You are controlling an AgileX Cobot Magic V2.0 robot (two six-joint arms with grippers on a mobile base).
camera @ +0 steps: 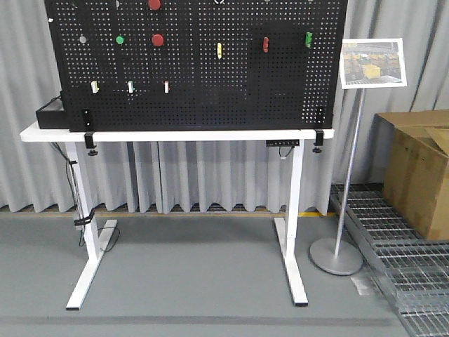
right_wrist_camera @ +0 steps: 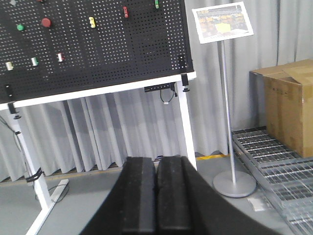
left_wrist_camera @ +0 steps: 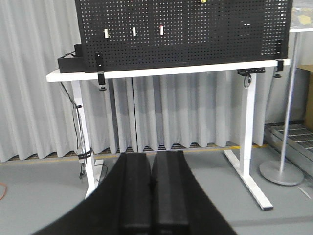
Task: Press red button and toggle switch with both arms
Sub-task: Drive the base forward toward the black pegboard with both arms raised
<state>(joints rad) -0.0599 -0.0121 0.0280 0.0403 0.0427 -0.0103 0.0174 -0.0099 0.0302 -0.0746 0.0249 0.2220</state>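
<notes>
A black pegboard [camera: 210, 91] stands on a white table [camera: 42, 133]. A round red button [camera: 158, 40] sits at its upper left, also in the right wrist view [right_wrist_camera: 46, 22]. The bright-red toggle switch [camera: 265, 45] is at the upper right of centre, also in the right wrist view [right_wrist_camera: 125, 11]. Both are out of the left wrist view. My left gripper [left_wrist_camera: 152, 156] is shut and empty, low and well back from the table. My right gripper [right_wrist_camera: 156, 161] is shut and empty, also well back. Neither arm shows in the front view.
The board also carries a green button [camera: 120, 40], a yellow lever [camera: 219, 50], a green switch [camera: 308, 39] and three small switches [camera: 130, 86]. A sign stand [camera: 337, 256], a cardboard box [camera: 421, 168] and floor grating [camera: 400, 239] are at the right.
</notes>
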